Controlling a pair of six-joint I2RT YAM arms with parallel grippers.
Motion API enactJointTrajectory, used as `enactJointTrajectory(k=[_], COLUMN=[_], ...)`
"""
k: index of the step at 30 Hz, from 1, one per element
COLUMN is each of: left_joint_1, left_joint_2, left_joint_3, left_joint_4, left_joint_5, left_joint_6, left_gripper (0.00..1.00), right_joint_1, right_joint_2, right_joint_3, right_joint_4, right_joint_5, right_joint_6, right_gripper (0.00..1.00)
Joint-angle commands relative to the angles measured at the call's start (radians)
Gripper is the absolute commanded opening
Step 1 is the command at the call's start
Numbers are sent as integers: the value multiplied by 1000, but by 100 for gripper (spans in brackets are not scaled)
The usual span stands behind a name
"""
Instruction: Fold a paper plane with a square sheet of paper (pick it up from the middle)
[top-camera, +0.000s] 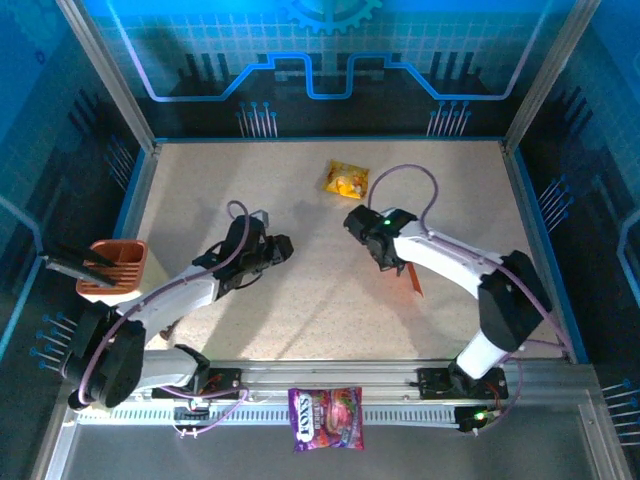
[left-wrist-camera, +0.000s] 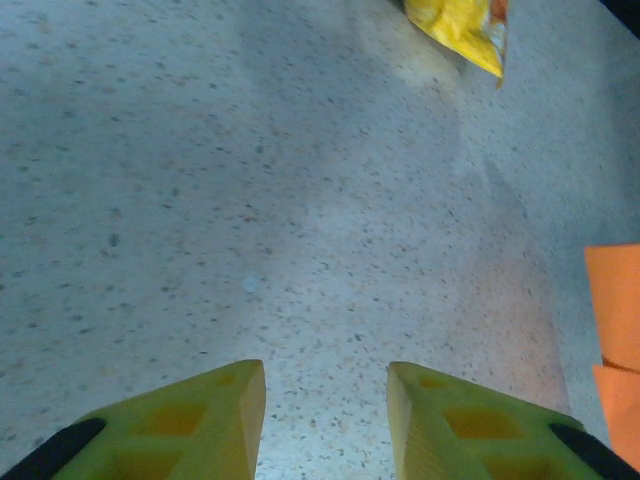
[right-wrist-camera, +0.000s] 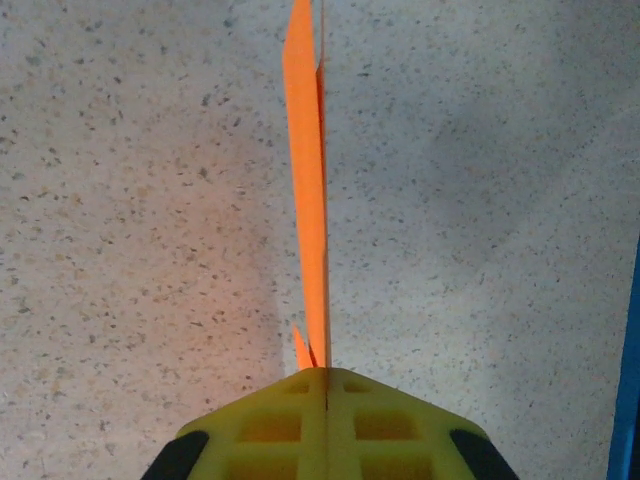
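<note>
right gripper (right-wrist-camera: 325, 375) is clamping shut on the folded orange paper (right-wrist-camera: 308, 180), which is sticking out edge-on, right of mid-table (top-camera: 320, 310) | left gripper (left-wrist-camera: 325, 420) is hanging with fingers apart, gripping nothing | yellow snack packet (top-camera: 347, 179) is lying farther back

Yellow right gripper (right-wrist-camera: 326, 372), jaws pressed together on orange paper (right-wrist-camera: 308, 200), paper seen edge-on, reaching straight out from fingertips, over speckled table (right-wrist-camera: 120, 200), blue edge (right-wrist-camera: 628, 380) at right
</note>
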Motion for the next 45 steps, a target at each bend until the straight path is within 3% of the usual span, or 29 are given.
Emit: enactJointTrajectory(k=[1, 6, 12, 15, 18, 20, 22, 24, 27, 33, 45], left_joint_1=[13, 21, 24, 24, 22, 21, 16, 1, -36, -125, -165], left_joint_2=[-60, -109, -149, -144, -125, -106, -71, -27, 72, 251, 421], left_joint_3=[-24, -31, -41, -43, -39, -49, -46, -28, 24, 106, 163], left_joint_4=[17, -22, -50, -48, -43, -8, 28, 46, 53, 105, 162], left_joint_5=[-67, -109, -117, -79, -47, -16, 27, 63, 122, 215, 349], left_joint_6=[-40, -38, -42, -47, -60, -81, -89, -85, -61, -76, -139], left_gripper=[38, 39, 38, 38, 36, 34, 33, 33, 33, 32, 32], right_joint_1=[59, 134, 120, 56, -38, -90, -126, -159, -220, -336, -357], right_joint_2=[116, 272, 284, 229, 145, 79, 17, -26, -69, -88, 15], right_joint_3=[64, 193, 229, 148, -6, -107, -177, -212, -295, -439, -427], right_joint_4=[-68, -32, 181, 355, 624, 774, 811, 778, 760, 856, 855], right_joint_5=[32, -122, -480, -724, -1054, -1169, -1188, -1172, -1155, -1256, -1247], right_joint_6=[82, 94, 66, 84, 172, 230, 233, 207, 188, 221, 197], right_gripper=[4, 4, 11, 19, 33, 38, 43, 41, 30, 12, 7])
